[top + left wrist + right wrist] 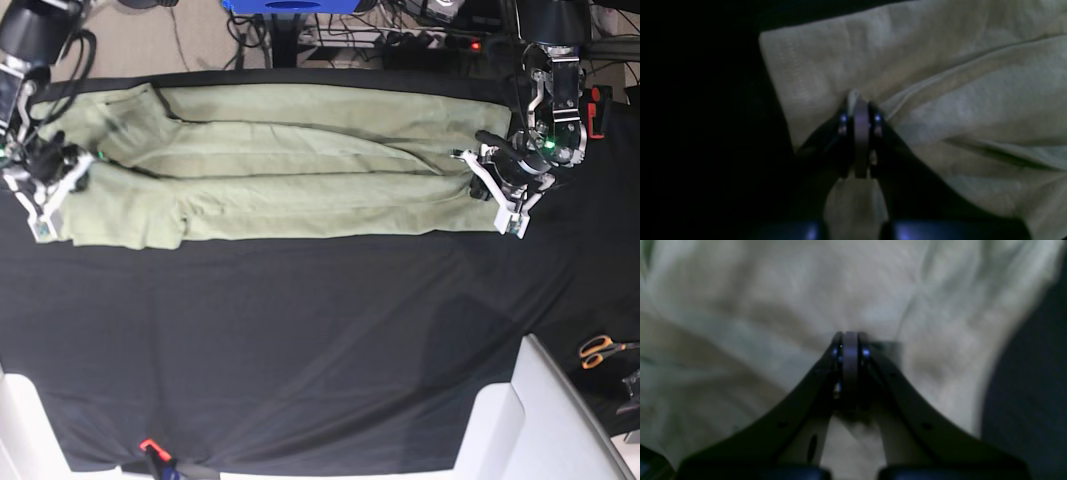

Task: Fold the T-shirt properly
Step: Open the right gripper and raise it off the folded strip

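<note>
- Fingers (860, 100) of left gripper: pressed together on a raised pinch of pale green cloth, at the hem end of the T-shirt (300, 170), just inside its corner.
- Fingers (850, 336) of right gripper: closed tight, tips buried in cloth near the sleeve end; fabric bunched at the tips, a grip judged likely but blurred.
- T-shirt: stretched lengthwise along the far side of the tabletop (300, 350), already folded into a long narrow band, creases running end to end, sleeve end on the base view's left, hem end on its right.
- Step in hand, judged: hem end held still while the closed right gripper moves at the sleeve end, straightening the cloth.
- To do it well: keep the hem end still while the sleeve end is straightened; keep the band taut enough to hold its long creases, not so taut as to slip a pinch; keep the edges aligned; leave the cloth flat before release.
- Risk, judged: only the top layer caught at either end, lower layers dragging and spoiling the fold.
- Left gripper (500, 195): low at the hem end, angled down toward the cloth.
- Right gripper (45, 190): low at the opposite end, wrist canted.
- Arms: reaching in from the far corners, well apart, one at each end of the band.
</note>
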{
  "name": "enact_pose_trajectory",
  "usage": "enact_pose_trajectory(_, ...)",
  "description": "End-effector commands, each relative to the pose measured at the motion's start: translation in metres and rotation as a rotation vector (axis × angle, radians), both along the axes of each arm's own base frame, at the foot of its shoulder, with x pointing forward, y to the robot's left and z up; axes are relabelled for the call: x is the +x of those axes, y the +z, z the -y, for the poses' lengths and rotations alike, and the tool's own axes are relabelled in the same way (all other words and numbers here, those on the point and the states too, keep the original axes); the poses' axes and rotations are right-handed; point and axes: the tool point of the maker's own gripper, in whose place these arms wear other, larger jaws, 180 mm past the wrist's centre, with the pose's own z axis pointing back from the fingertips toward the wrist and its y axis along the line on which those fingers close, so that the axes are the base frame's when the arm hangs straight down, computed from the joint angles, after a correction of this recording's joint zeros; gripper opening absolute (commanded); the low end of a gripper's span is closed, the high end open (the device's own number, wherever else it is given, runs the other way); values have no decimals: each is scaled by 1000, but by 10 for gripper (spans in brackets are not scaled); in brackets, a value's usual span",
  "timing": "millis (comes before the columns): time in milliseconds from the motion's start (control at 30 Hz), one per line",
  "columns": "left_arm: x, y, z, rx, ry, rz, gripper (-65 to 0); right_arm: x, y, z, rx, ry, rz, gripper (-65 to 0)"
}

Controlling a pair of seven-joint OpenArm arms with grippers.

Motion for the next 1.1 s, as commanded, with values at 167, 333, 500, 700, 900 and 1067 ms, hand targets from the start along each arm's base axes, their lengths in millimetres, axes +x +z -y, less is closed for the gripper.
enact_pose_trajectory(167, -6, -4, -3, 17, -10, -34, -650, -3, 20, 25, -73, -27, -12, -636)
enact_pose_trajectory(333, -5, -3, -3, 17, -10, -33, -650, -11, 21, 30, -85, -36, -24, -636)
enact_pose_trajectory(500, -5, -3, -3, 17, -10, -33, -650, 10, 60, 36, -169, -9, 60, -636)
enact_pose_trajectory(700, -5, -3, -3, 17, -10, -33, -650, 46, 64, 25, -146, 34, 91, -633)
enact_pose_trajectory(900, -5, -3, -2, 16, -10, -33, -650, 69, 36, 17, -30, 17, 88, -633)
enact_pose_trajectory(1067, -5, -3, -2, 16, -10, -33, -650, 68, 16, 34, 21, -26, 77, -633)
